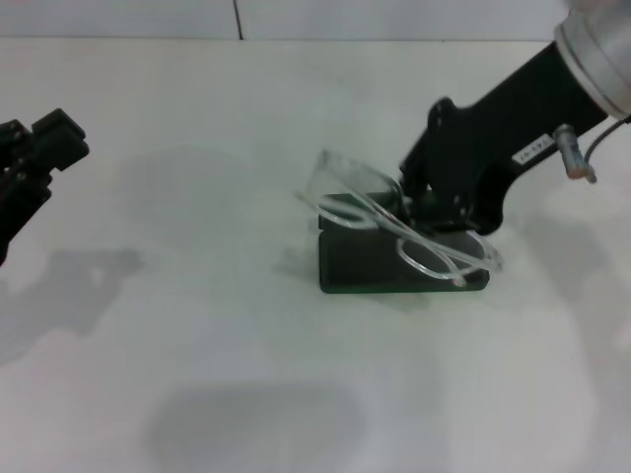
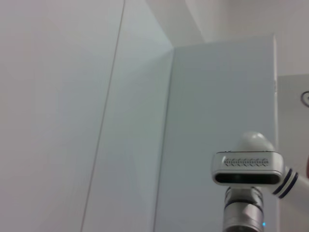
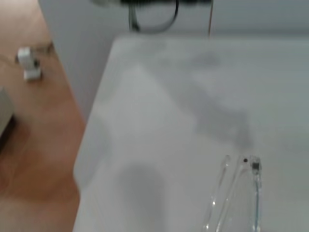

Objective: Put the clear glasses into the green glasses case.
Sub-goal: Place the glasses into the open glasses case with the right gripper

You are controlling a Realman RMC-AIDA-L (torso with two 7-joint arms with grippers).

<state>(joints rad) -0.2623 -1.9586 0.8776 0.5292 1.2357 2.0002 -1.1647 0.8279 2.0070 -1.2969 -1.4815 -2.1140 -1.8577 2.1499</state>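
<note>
On the white table (image 1: 197, 374), nearest the robot, the surface bears only soft grey shadows. Past these, right of the table's middle, stands the green glasses case (image 1: 380, 264), open, its dark body resting flat on the table. The clear glasses (image 1: 394, 222) are held over the case, tilted: one lens rim hangs over the case's right end, while the other rises up and out past its left end. The glasses are above the case rather than down inside it. The right gripper (image 1: 419, 202) is directly behind the case, reaching in from the upper right, with its black body low over the frame; its fingers are nearly closed, pinching the frame. In the right wrist view the transparent temple arms (image 3: 241, 193) show against the table, with one small dark hinge fitting. The left gripper (image 1: 35, 158) is parked at the far left edge, well apart from the case, raised off the table; its finger state cannot be told.
</note>
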